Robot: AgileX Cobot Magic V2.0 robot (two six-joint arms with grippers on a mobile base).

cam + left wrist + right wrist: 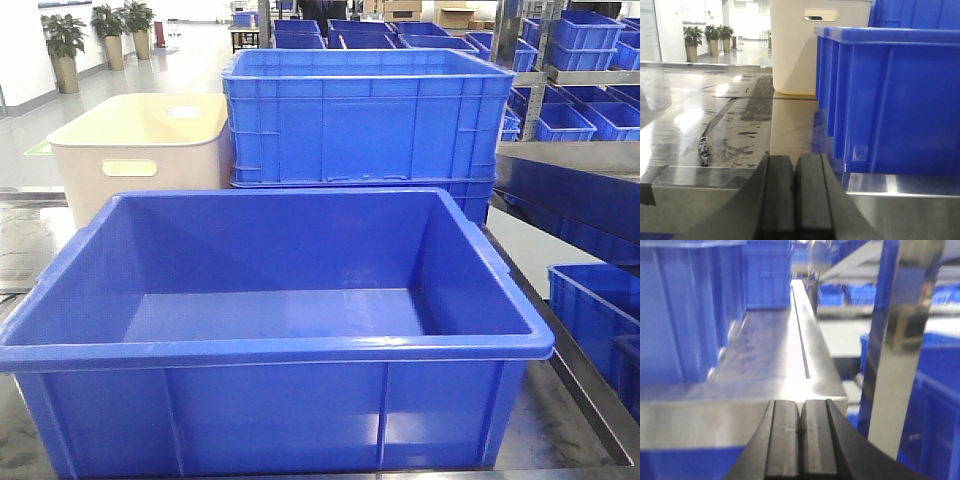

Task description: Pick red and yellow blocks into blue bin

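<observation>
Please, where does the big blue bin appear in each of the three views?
Front view: the blue bin fills the foreground, open, its visible floor bare.
Left wrist view: its ribbed wall fills the right side.
Right wrist view: its wall stands at left.
Shared landmark: the steel table beneath it.

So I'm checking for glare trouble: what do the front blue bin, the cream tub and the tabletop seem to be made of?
The blue bin looks like moulded plastic, smooth and semi-glossy, with soft window reflections on its floor. The cream tub seems matte plastic, showing hardly any shine. The tabletop looks like brushed metal, scuffed, mirroring bright light strongly.
</observation>
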